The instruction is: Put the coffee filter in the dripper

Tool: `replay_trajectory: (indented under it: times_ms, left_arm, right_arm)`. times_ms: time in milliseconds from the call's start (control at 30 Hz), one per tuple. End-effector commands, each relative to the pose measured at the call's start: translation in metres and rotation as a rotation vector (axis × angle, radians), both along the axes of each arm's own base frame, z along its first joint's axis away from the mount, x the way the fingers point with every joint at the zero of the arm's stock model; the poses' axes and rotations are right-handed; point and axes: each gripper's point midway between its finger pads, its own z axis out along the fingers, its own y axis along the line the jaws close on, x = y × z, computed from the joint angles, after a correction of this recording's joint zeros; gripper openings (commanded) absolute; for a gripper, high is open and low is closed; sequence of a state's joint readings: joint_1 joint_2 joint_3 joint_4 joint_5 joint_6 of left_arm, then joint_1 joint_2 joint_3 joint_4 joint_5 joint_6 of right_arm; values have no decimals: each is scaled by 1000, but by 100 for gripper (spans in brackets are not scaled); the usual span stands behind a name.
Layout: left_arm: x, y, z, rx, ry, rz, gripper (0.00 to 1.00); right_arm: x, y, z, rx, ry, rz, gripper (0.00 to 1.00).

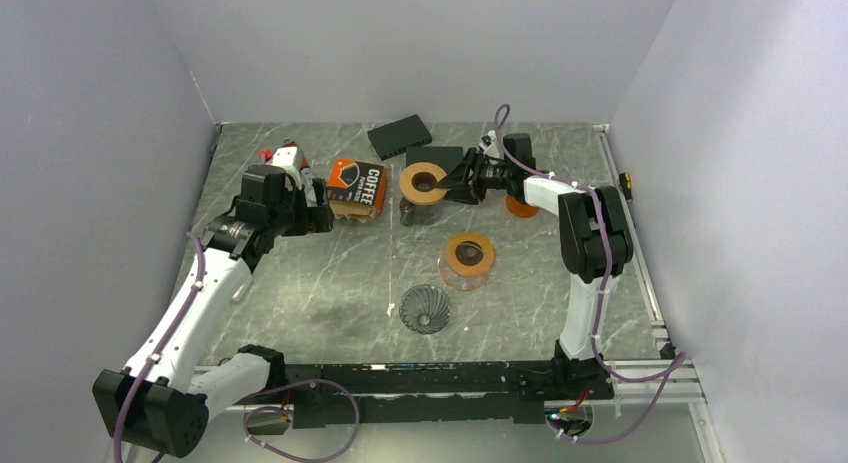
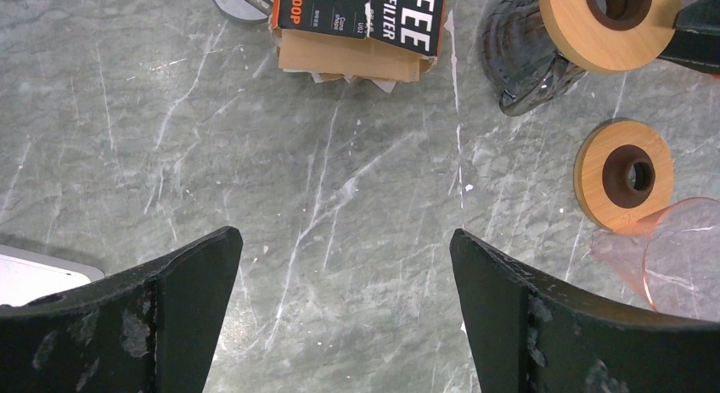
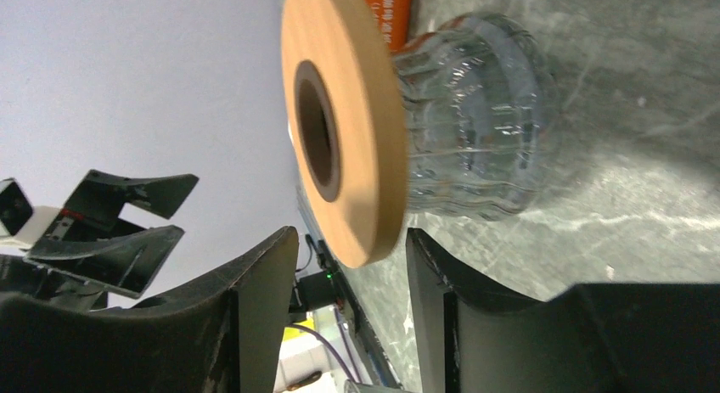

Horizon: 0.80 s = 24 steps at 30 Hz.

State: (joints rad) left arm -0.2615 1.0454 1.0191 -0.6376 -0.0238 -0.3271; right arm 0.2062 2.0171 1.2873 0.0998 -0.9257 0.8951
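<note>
This is looking like a robotics lab test cell: plain pale walls (image 1: 400, 43) are closing in a marble-patterned table (image 1: 330, 273) on three sides, the left arm (image 1: 195, 308) and right arm (image 1: 592, 233) are standing bolted at its near edge beside a metal rail (image 1: 640, 383), and purple cables (image 1: 356, 421) are trailing below.

The filter pack (image 1: 358, 186) (image 2: 361, 28), an orange and black carton printed "COFFEE FILTER 100P", lies flat on the desk (image 1: 330, 273) left of centre in the upper half of the top view, with tan paper filters (image 2: 348, 58) poking out of its torn end. Just right of it a smoky dripper (image 1: 415, 213) (image 3: 475, 121) of fluted glass stands tilted, its wooden collar (image 1: 423, 181) (image 3: 340, 121) lying between the fingers of the right tool (image 1: 452, 188) (image 3: 352, 240); whether it is pinched cannot be told. An orange-tinted dripper (image 1: 468, 263) (image 2: 679, 249) with a similar collar sits at mid-frame. A ribbed dripper (image 1: 425, 309), dark and collarless, stands mouth-up at lower centre.
</note>
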Motion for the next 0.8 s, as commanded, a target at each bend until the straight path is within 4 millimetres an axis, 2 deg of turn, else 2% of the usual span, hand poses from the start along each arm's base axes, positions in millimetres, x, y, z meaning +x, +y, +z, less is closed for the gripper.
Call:
replay_trajectory:
  times_ms: [0,233,600,767]
  left_arm:
    - [4,-3,8,-14,-25,-6,100]
    - [3,-3,8,-17,-24,-8,99]
    - [3,-2,9,-16,-25,-4,99]
    - [1,0,11,-14,-36,3,100]
  right_arm:
    - [5,-6,14,-64,-76,0,56]
    - [1,-3,8,-138,-79,32,58]
    - [-1,11,15,-226,-126,76,59]
    - [-4,10,14,-237,-126,85,60]
